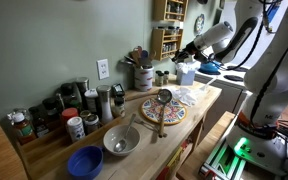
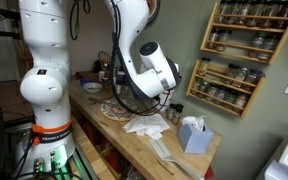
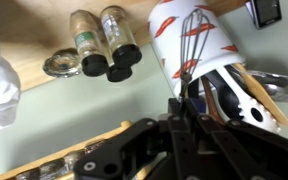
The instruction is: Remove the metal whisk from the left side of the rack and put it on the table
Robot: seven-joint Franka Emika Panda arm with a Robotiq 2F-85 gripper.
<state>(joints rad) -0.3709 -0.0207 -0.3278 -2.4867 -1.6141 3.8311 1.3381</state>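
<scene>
The wrist view stands upside down. My gripper (image 3: pixel 179 100) has its black fingers closed together on the thin handle of the metal whisk (image 3: pixel 198 35). The whisk's wire loops stick out past the fingertips, in front of the white and red utensil crock (image 3: pixel 224 50). The brown wooden rack (image 1: pixel 166 40) with small jars hangs on the wall, and my gripper (image 1: pixel 182 52) is just beside its lower edge. The rack also shows in the wrist view (image 3: pixel 34 168) and in an exterior view (image 2: pixel 224 85). The pale wooden table (image 1: pixel 202 105) lies below.
The crock (image 1: pixel 142 76) holds spoons and wooden utensils. Three spice jars (image 3: pixel 102 45) stand next to it. A patterned plate with a ladle (image 1: pixel 164 108), a white bowl (image 1: pixel 121 140), a blue bowl (image 1: pixel 84 162) and several jars line the counter. A tissue box (image 2: pixel 192 133) stands near the counter's end.
</scene>
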